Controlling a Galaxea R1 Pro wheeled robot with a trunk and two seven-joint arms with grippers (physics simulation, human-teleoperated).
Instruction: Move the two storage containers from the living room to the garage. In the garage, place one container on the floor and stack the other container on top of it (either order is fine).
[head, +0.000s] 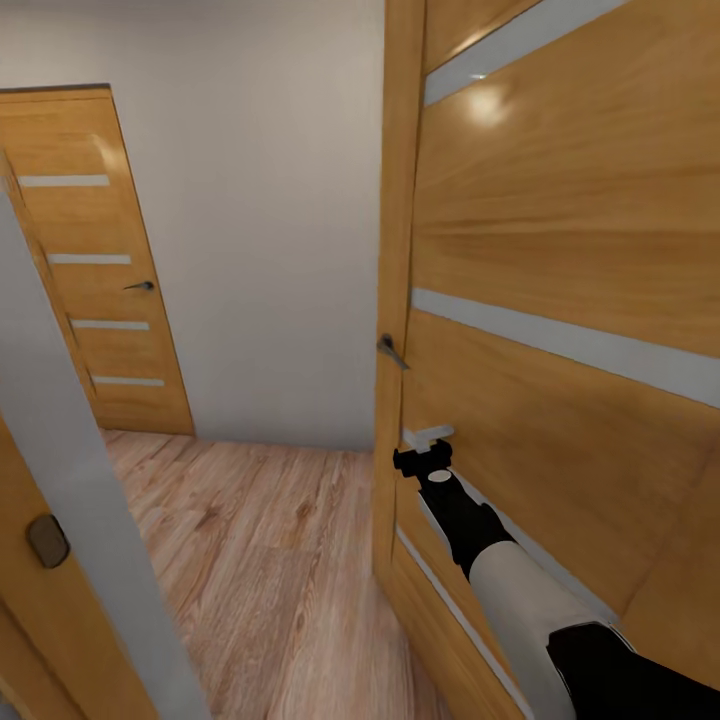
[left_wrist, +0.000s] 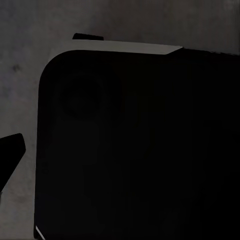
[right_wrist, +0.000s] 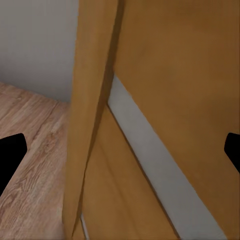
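Observation:
The storage containers are out of view. I am looking through a doorway onto a light wood-plank floor (head: 260, 560). My right gripper (head: 428, 438) is stretched forward against the face of an open wooden door (head: 560, 250), just below its dark lever handle (head: 392, 350). In the right wrist view the right gripper (right_wrist: 120, 152) is open, its black fingertips (right_wrist: 10, 157) far apart with nothing between them, facing the door's edge (right_wrist: 90, 125). In the left wrist view a large black rounded body (left_wrist: 140, 150) blocks most of the picture, with one dark fingertip (left_wrist: 10, 150) beside it.
A white wall (head: 270, 200) closes the passage ahead. A second wooden door (head: 100, 270) with grey stripes stands shut at the far left. A door frame (head: 70, 500) with a latch plate (head: 47, 540) is close on my left.

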